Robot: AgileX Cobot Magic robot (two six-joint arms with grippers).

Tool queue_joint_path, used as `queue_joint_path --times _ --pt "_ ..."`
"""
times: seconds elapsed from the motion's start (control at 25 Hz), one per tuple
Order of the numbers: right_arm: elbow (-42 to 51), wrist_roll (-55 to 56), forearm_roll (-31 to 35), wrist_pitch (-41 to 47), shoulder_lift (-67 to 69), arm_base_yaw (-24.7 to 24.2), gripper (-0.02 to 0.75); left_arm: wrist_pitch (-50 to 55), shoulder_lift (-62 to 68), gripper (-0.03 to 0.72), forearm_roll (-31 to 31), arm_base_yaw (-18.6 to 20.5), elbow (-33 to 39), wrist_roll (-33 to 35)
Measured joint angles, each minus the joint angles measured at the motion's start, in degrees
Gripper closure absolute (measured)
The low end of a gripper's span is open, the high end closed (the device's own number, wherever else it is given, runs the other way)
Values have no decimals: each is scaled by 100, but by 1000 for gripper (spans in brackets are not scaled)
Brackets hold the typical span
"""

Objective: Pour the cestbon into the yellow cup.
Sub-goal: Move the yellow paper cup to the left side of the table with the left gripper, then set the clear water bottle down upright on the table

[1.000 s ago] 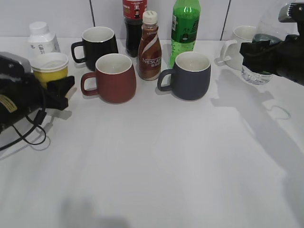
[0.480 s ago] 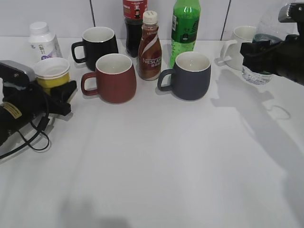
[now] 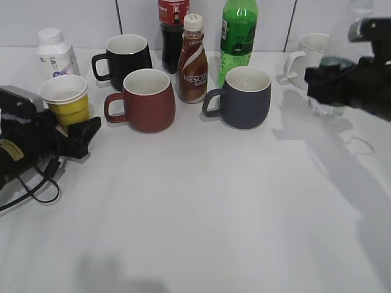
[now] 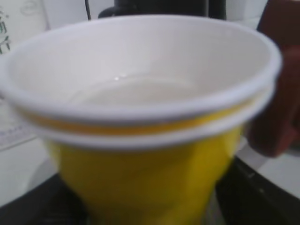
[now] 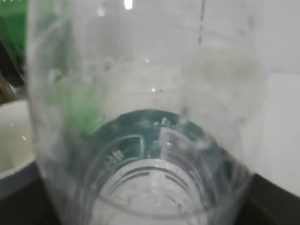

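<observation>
The yellow cup (image 3: 66, 104) with a white rim stands upright at the far left, in front of the small white bottle. My left gripper (image 3: 76, 129) is open around its lower body. The cup fills the left wrist view (image 4: 140, 178), with dark jaws on both lower sides (image 4: 145, 213) and what looks like a little clear liquid inside. The cestbon (image 3: 328, 108), a clear bottle with a dark green label, is at the far right beside the white mug. My right gripper (image 3: 335, 82) is shut on it. The bottle fills the right wrist view (image 5: 154, 140); its cap is hidden.
A row stands between the two arms: red mug (image 3: 148, 101), black mug (image 3: 128, 56), grey-blue mug (image 3: 245, 97), white mug (image 3: 311, 52), Nescafe bottle (image 3: 192, 61), cola bottle (image 3: 173, 30), tall green bottle (image 3: 238, 36). A small white bottle (image 3: 55, 52) stands at the back left.
My left gripper has lowered the yellow cup onto the table and let go. My right gripper has shifted a little left and down with the cestbon.
</observation>
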Motion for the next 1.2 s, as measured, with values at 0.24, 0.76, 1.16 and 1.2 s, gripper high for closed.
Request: queue_joint_path --times 0.24,0.76,1.16,1.2 --pt "0 -49 0 -499 616 0 279 80 -369 89 -189 0 401 0" --pt "0 -647 5 -1997 1675 0 279 97 -1119 90 -216 0 1074 0" --pt "44 -253 14 -1688 1543 0 108 161 -2167 94 -184 0 1577 -497" --pt "73 -234 30 -1580 1488 0 107 275 -2285 94 -171 0 1591 -673"
